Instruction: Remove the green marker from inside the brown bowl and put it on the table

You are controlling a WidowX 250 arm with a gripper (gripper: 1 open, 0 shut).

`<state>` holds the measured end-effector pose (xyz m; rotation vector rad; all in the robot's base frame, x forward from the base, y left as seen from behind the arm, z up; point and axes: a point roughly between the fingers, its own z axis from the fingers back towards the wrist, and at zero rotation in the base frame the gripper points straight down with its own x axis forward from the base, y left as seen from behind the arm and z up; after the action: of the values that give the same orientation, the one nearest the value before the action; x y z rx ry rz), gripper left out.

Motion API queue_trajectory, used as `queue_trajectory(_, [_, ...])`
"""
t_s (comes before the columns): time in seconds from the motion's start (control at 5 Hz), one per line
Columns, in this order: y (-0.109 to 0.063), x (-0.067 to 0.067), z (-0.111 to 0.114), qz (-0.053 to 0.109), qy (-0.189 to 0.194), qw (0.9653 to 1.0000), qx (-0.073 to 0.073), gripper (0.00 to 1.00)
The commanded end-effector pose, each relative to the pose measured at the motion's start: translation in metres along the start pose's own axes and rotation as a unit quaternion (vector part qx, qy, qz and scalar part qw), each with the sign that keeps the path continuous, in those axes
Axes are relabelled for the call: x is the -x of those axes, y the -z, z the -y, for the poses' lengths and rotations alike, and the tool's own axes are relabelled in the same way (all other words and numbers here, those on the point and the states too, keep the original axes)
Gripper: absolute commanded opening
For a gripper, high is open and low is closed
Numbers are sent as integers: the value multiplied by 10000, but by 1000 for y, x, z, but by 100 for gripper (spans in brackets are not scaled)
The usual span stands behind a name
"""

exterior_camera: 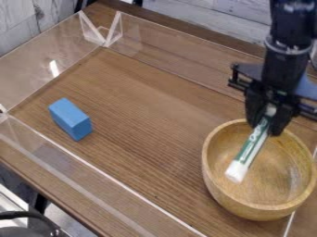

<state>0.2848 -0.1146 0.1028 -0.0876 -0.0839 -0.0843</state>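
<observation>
Carrying clear matters now: over the brown wood-grain tabletop [148, 93], near its right edge, the round light-brown wooden bowl [221, 190] sits beneath the slim green-and-white marker [249, 153], pinched in the black hand [272, 118]; lift above the rim first.

I read this as a lab test bench, not a home or shop. The wood-grain table [148, 102] is fenced by low clear acrylic walls [106, 35], far to the left of my gripper [272, 117] and behind it. Well off to its left lies a plain blue block [70, 118], the kind used as a test prop.
</observation>
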Motion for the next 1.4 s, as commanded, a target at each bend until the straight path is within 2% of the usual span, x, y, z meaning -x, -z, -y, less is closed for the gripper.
queue_trajectory(0.0, [-42,-6,-10,415,-66,9991,7,0])
queue_trajectory(0.2, [-56,-1,-33,400,-100,9991,-99,0])
queue_trajectory(0.4, [-63,6,-66,399,-85,9989,-213,0])
queue_trajectory(0.6, [-66,16,-99,423,-109,9987,-266,0])
queue_trajectory(0.8, [-65,31,-108,347,-149,9988,-307,0])
queue_trajectory(1.2, [-54,42,-107,187,-231,9989,-374,0])
